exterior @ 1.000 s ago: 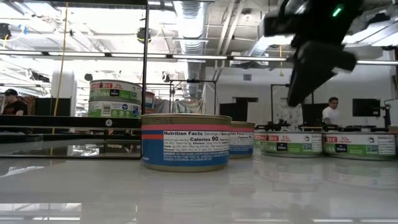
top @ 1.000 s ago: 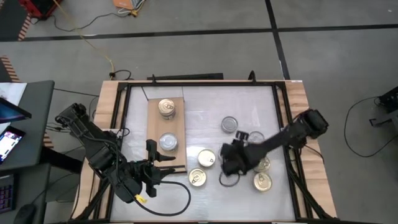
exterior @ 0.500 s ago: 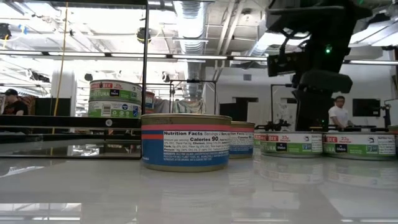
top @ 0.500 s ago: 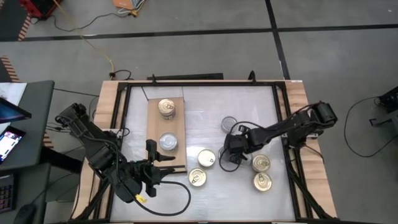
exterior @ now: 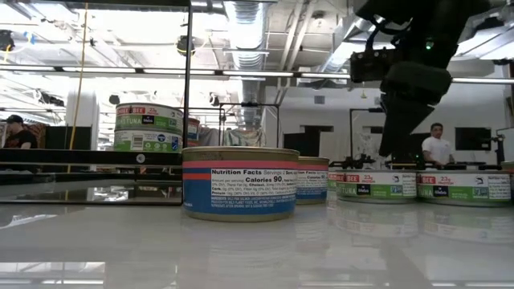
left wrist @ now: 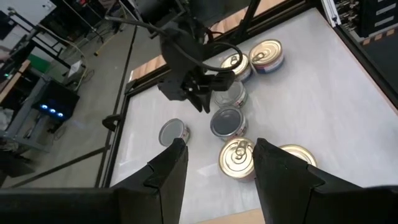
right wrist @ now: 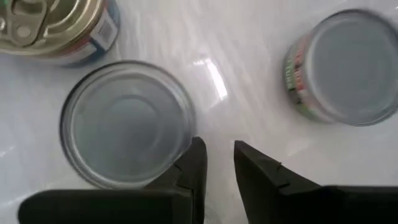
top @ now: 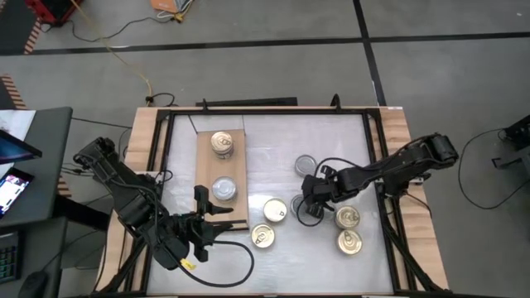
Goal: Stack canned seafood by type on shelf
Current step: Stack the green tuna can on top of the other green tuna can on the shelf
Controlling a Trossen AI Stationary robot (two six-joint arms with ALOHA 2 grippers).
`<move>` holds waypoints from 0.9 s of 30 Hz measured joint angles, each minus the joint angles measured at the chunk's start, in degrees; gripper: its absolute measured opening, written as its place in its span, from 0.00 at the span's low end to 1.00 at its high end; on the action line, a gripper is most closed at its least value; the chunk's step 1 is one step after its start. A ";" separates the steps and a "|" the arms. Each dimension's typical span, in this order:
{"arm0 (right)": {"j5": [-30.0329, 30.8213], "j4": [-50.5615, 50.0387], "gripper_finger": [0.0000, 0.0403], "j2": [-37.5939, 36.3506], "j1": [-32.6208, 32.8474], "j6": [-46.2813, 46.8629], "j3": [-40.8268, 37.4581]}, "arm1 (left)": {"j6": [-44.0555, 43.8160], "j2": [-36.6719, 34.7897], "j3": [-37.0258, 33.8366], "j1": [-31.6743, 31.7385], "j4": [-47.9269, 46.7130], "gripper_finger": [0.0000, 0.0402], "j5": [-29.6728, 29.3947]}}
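**Meanwhile, right end effector hangs over the loose tins, fingers nearly together**

Two tin spots are filled on the shelf (top: pixel 221 180), the tan board lying on the left half of the white table (top: pixel 273 141): a gold-topped tin (top: pixel 221 143) at its far end and a silver-topped tin (top: pixel 223 190) nearer the front. The low view shows the nearer one as a stack of two green-labelled tins (exterior: pixel 149 127).

Off the shelf, the remaining tins lie loose on the table. Two gold-topped tins sit just beside the shelf's front corner, one (top: pixel 275 210) close to its edge and another (top: pixel 264 237) nearer the front. A silver-topped tin (top: pixel 305 165) stands toward the middle, and two more gold-topped tins (top: pixel 348 218) (top: pixel 349 242) lie to the right.

The right end effector (top: pixel 310 201) is down among this group. Its wrist view shows the fingers (right wrist: pixel 194 168) drawn narrow with only a slim gap, empty, just beside a silver-topped tin (right wrist: pixel 124 121), with another silver one (right wrist: pixel 348 65) well apart.

The left end effector (top: pixel 211 217) waits at the front left, by the shelf's front end, its fingers (left wrist: pixel 166 174) spread wide and empty.
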 joint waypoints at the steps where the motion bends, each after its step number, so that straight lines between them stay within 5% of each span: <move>1: -0.31 0.19 0.27 0.55 0.00 0.10 0.00 | 0.00 0.00 -0.02 -0.02 0.02 0.43 0.00; 13: -1.85 0.23 0.27 6.02 -1.01 0.01 -0.02 | -0.22 0.00 -0.01 -0.02 -0.11 0.43 -0.04; 27: -4.17 1.38 0.27 2.53 1.41 2.21 0.04 | -0.04 0.00 -0.02 0.00 -0.20 0.43 -0.11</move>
